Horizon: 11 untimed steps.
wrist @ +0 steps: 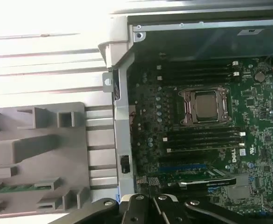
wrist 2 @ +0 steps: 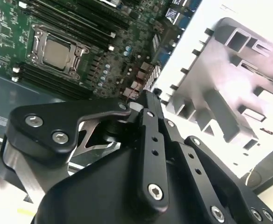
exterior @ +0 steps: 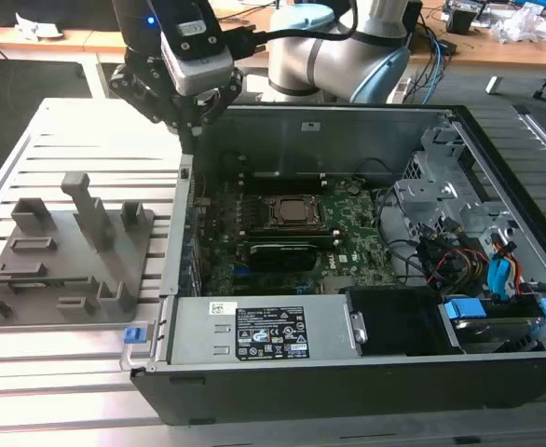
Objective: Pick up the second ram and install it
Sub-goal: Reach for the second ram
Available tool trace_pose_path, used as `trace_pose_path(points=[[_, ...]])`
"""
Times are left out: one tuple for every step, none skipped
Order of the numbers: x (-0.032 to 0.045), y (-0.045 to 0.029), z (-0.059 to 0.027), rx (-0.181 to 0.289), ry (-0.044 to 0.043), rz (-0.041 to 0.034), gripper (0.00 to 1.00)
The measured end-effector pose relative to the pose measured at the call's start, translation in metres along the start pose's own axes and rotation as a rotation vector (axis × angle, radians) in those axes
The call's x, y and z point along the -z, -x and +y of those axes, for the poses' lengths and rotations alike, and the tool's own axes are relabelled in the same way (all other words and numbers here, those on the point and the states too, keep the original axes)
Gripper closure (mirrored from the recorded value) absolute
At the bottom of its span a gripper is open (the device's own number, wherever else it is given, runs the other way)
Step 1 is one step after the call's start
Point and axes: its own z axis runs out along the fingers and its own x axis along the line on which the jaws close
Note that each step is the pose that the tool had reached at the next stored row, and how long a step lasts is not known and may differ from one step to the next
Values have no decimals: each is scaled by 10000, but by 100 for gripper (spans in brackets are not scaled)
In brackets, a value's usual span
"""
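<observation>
The slotted desk [exterior: 77,140] carries an open computer case [exterior: 348,386] with its motherboard [exterior: 361,228] exposed. A grey fixture plate [exterior: 63,265] lies just beside the case. The end effector [exterior: 191,135] hovers above the case wall nearest the plate, fingers closed on nothing. In the first wrist view, the second ram [wrist: 20,188] stands on edge in a fixture plate slot.

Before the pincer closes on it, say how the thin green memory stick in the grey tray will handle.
The thin green memory stick looks like a flat board: probably stiff and light. It sits in a narrow slot of the grey plastic tray, so it may bind if tilted.
</observation>
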Motion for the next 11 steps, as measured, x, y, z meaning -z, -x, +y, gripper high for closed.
trace_pose_path(points=[[3,-86,-6,0,0,-6,89],[6,-192,-14,0,1,-14,89],[8,-256,-19,1,1,-19,89],[10,-306,-23,2,2,-23,89],[11,-346,-26,1,2,-26,89],[12,-402,-30,0,3,-33,89],[15,-459,-35,2,3,-38,89],[16,-515,-39,3,3,-45,89],[17,-544,-41,2,4,-48,89],[18,-578,-43,1,5,-53,89],[21,-661,-50,3,5,-63,89]])
